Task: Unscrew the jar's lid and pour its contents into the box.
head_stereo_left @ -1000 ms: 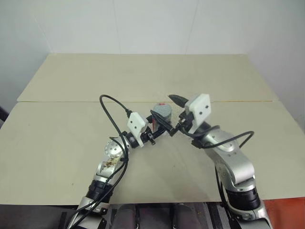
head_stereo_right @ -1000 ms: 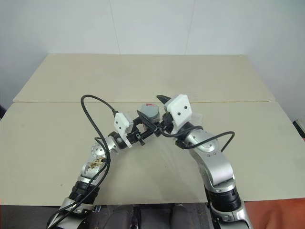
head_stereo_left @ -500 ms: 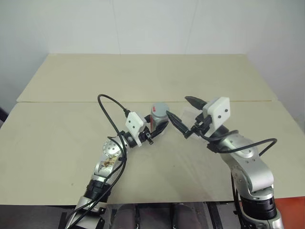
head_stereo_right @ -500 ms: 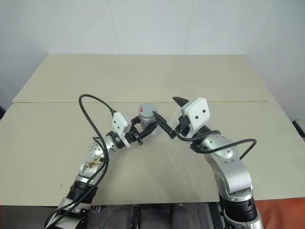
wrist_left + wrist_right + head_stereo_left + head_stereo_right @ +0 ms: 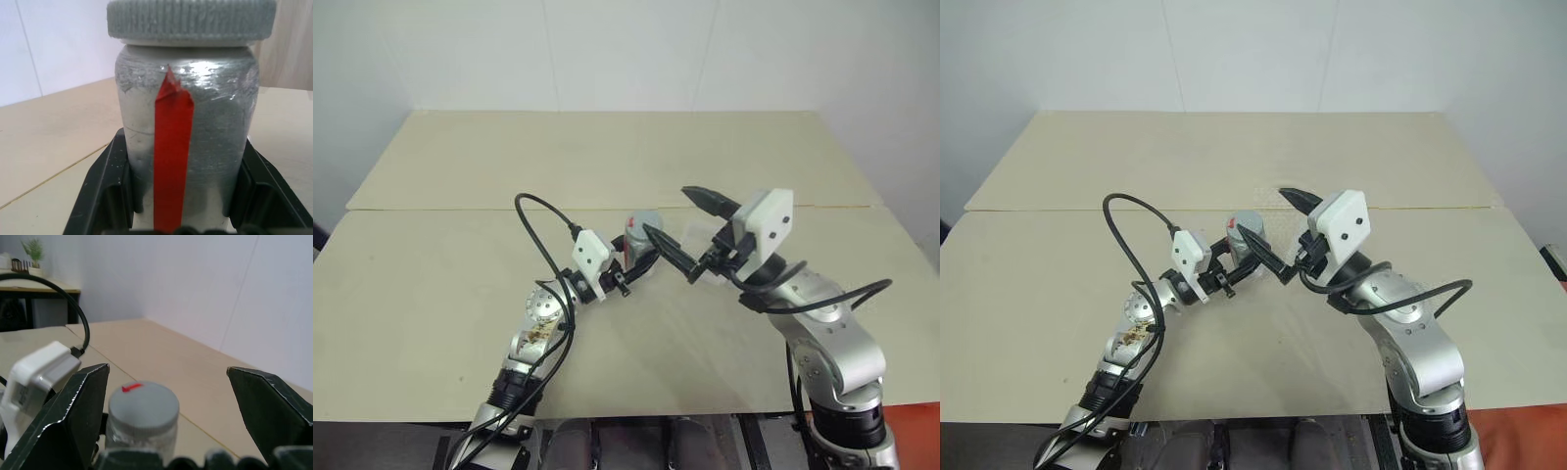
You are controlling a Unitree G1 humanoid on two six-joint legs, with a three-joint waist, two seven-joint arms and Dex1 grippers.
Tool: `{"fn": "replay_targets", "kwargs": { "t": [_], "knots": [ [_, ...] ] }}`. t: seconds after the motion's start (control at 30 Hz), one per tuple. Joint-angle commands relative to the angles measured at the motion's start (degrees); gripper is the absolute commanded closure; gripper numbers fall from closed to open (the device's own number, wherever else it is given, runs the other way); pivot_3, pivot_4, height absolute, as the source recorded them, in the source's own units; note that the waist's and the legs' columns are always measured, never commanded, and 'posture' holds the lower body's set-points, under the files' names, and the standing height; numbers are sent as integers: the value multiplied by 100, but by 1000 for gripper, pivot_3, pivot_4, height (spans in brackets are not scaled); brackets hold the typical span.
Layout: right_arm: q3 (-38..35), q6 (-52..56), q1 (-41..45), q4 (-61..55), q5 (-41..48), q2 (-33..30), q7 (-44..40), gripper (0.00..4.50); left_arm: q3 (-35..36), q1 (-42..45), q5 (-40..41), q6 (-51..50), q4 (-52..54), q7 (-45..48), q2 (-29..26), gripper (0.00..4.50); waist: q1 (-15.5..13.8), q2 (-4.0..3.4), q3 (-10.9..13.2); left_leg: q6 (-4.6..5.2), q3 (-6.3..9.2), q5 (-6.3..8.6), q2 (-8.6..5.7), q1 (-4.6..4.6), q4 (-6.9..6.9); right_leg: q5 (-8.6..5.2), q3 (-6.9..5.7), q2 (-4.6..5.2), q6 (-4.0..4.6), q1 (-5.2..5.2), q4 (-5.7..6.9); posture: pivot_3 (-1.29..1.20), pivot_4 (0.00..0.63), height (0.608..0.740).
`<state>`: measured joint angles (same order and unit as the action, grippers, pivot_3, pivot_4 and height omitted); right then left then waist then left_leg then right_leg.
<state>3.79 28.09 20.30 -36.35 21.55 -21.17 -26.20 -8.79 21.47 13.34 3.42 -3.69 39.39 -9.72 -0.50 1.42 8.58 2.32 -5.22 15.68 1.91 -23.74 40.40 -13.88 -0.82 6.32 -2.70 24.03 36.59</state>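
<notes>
Partly hidden: the jar (image 5: 188,147) base is cut off behind the left gripper (image 5: 631,266), contents unseen. No writing, just a red strip down its side and a red mark on the lid (image 5: 143,403). Left fingers clamp the jar above the table (image 5: 431,284). Right gripper (image 5: 695,230) jaws spread wide, empty, flanking the lid without touching.

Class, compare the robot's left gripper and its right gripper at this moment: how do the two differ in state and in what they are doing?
The left gripper is shut on the jar, its fingers pressing the jar's sides; the right gripper stands wide open and holds nothing. The left gripper sits low around the jar's body, under the lid; the right gripper is raised beside the jar, its fingers apart on either side of the lid, not touching it. Both have two black fingers and point toward the jar.
</notes>
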Motion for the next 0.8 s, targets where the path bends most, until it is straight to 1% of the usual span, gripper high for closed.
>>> {"fn": "replay_targets", "kwargs": {
  "t": [0.03,0.2,0.37,0.53,0.8],
  "knots": [
    [279,-114,281,203,-255,126,107,21,-7,95,-7,132,147,-17,58,2514,6,0,0,-1,0,0,0,0,0,0,0,0,0,0,1,0,150,740],
    [403,-198,418,588,-523,231,194,21,-8,95,-17,134,168,-34,78,2514,-10,0,0,-6,-1,-4,-1,0,0,0,0,1,0,-1,-2,0,150,740],
    [368,-239,406,717,-630,256,175,21,-22,32,-17,125,231,-49,74,2514,-5,0,0,-14,-4,-8,0,-2,0,0,0,1,0,0,-7,0,150,740],
    [263,-218,285,639,-635,220,166,21,-13,3,-8,128,239,-59,55,2514,-5,0,0,-7,-2,-5,0,-1,0,0,0,1,0,0,-3,0,150,740],
    [90,-154,2,353,-589,-19,81,21,-14,6,7,148,183,-22,33,2514,-5,0,0,-7,-3,-4,0,-1,0,0,0,0,0,-1,-5,0,150,740]
  ]
}}
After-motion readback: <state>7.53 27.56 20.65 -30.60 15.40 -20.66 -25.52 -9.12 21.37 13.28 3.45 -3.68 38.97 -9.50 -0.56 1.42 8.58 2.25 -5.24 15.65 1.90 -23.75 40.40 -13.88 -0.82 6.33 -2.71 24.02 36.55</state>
